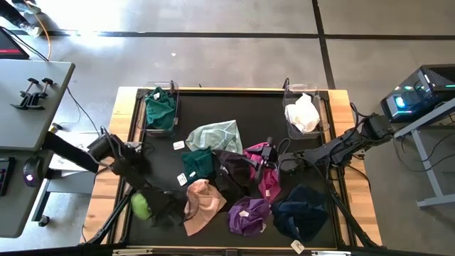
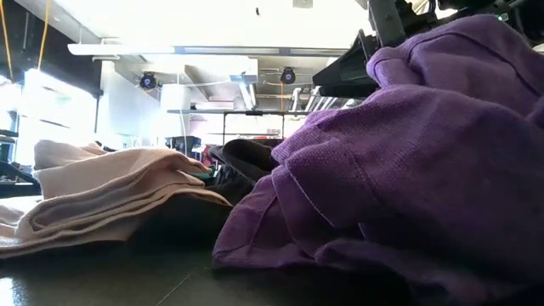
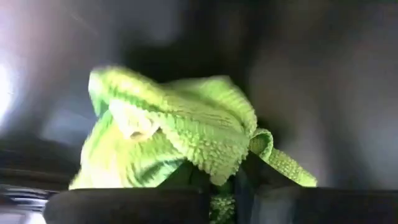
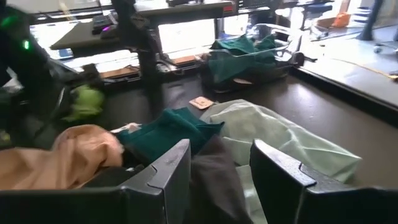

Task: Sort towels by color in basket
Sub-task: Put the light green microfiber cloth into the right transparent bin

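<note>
While no tag shows readable writing, the left gripper (image 1: pixel 142 204) at the table's (image 1: pixel 334 206) near-left corner is clamped on a lime towel (image 3: pixel 186 140). Right gripper (image 4: pixel 217 165): fingers parted, empty, over the mid-table heap of a black towel (image 1: pixel 234 174), dark green towel (image 4: pixel 168 127), mint towel (image 4: pixel 280 140).
</note>
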